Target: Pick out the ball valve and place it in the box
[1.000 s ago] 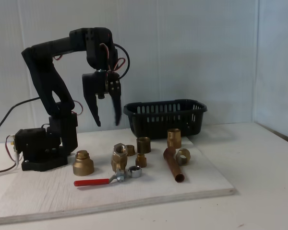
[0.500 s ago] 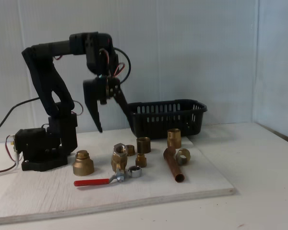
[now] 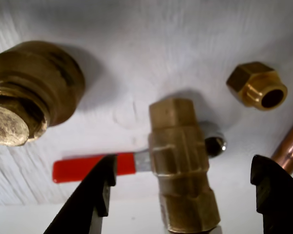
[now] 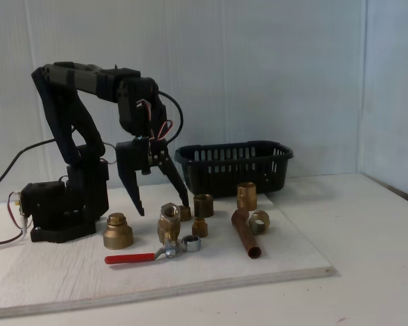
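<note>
The ball valve (image 4: 167, 223) stands on the white board, brass body upright, its flat red lever (image 4: 129, 258) lying out to the left. In the wrist view the valve (image 3: 180, 161) sits between my two black fingers (image 3: 90, 195), red lever passing behind the left one. My gripper (image 4: 162, 209) is open and hangs just above the valve, its fingertips straddling the top of the body without touching it. The box (image 4: 234, 166), a black slotted basket, stands behind and to the right of the fittings.
Plain brass fittings surround the valve: a large cap (image 4: 117, 231) to its left, a hex nut (image 3: 258, 85), several couplings (image 4: 246, 195) to the right. A copper pipe piece (image 4: 244, 233) lies right of the valve. The arm's base (image 4: 58, 210) stands at the left.
The arm has lowered from well above the board down to the valve, and the fingers have spread wider apart. The valve and fittings have not moved.
</note>
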